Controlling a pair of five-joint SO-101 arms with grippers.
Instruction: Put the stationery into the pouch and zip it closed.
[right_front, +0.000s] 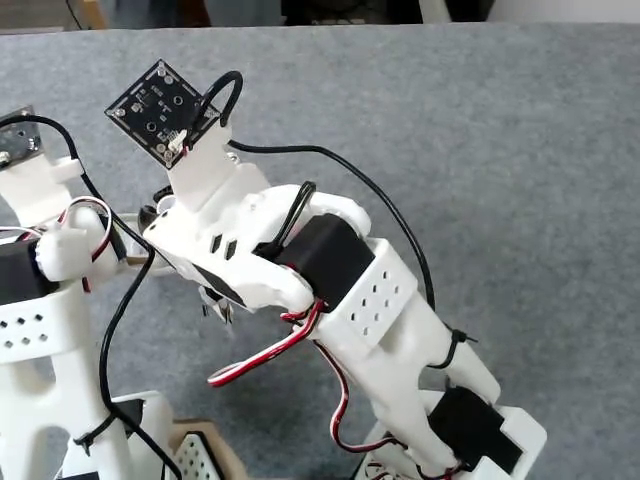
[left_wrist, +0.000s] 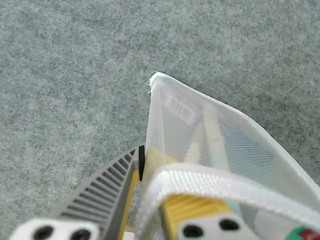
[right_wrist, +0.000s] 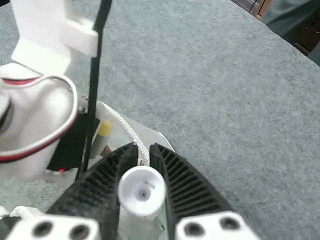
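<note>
worktop (right_front: 480, 120): beneath both arms.
left arm (right_front: 40, 300): at the near left edge.
right arm (right_front: 380, 310): rises from the near right and leans left towards the left arm.
pouch (left_wrist: 210, 140): its rim is pinched in the left tool (left_wrist: 150, 172).
stationery (left_wrist: 214, 135): inside the pouch.
cylinder (right_wrist: 141, 191): clamped in the right tool (right_wrist: 143, 148), just above the pouch rim.
</note>
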